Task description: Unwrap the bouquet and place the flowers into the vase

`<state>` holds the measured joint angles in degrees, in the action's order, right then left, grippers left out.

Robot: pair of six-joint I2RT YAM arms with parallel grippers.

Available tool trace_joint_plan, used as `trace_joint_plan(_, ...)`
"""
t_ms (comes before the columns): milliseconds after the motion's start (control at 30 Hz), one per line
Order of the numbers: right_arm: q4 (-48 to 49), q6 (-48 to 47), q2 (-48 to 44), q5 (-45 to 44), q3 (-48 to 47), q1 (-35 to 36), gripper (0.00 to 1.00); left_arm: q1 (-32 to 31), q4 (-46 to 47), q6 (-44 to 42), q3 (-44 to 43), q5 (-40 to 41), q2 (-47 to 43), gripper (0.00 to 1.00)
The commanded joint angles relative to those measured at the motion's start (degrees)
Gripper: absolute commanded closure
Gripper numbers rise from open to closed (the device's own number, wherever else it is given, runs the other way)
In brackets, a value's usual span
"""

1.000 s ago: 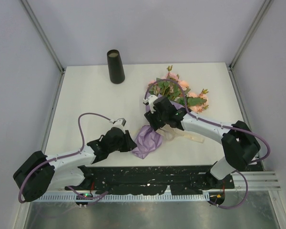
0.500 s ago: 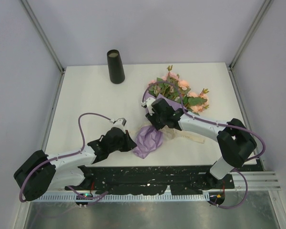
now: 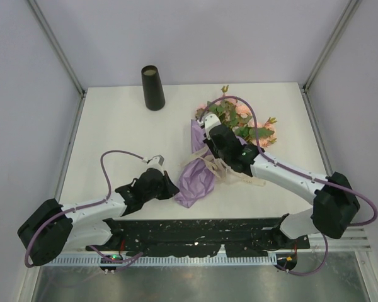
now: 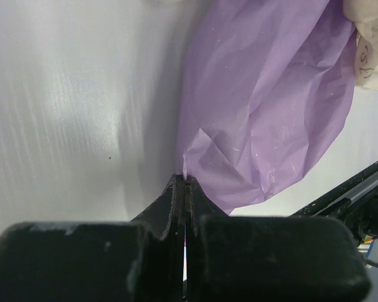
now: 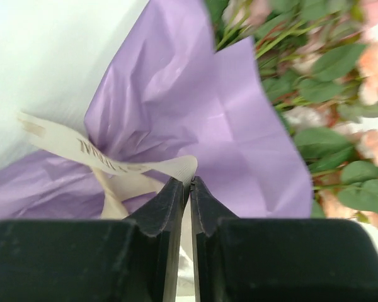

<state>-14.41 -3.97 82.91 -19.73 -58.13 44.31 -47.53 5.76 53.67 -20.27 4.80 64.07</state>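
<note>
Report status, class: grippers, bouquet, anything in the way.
Left gripper shut on paper edge. Right gripper shut on ribbon. Bouquet lies wrapped; vase stands apart. Nothing between them.

White-and-black arms [image 3: 88, 211], purple cables [image 3: 102, 165]

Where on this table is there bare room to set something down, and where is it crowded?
Bare: the left half, between the vase, the left wall and the left arm; also the far right corner beyond the flowers. Crowded: centre-right, where the purple paper, cream ribbon and right arm overlap.
</note>
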Motion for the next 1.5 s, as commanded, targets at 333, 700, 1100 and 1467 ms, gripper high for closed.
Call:
trace_joint_plan(333,12.7,1.1,-10.1,-25.9,3.0,0.0,0.89,-0.5,0.4,2.1,2.1,3.3,-1.8,1.00)
trace_joint_plan(700,10.4,3.9,-15.6,-27.3,-8.8,-3.4,0.94,-1.0,-1.3,2.6,2.3,5.3,-4.2,1.00)
trace_joint_plan(1100,-13.2,24.3,-16.4,-13.4,-10.9,-3.5,0.41,-1.8,1.0,2.3,2.4,4.7,-4.7,1.00)
trace_joint_plan(1467,-26.2,26.5,-4.0,-10.9,-18.2,-3.6,0.34,-2.1,2.1,2.7,2.1,4.2,-3.8,1.00)
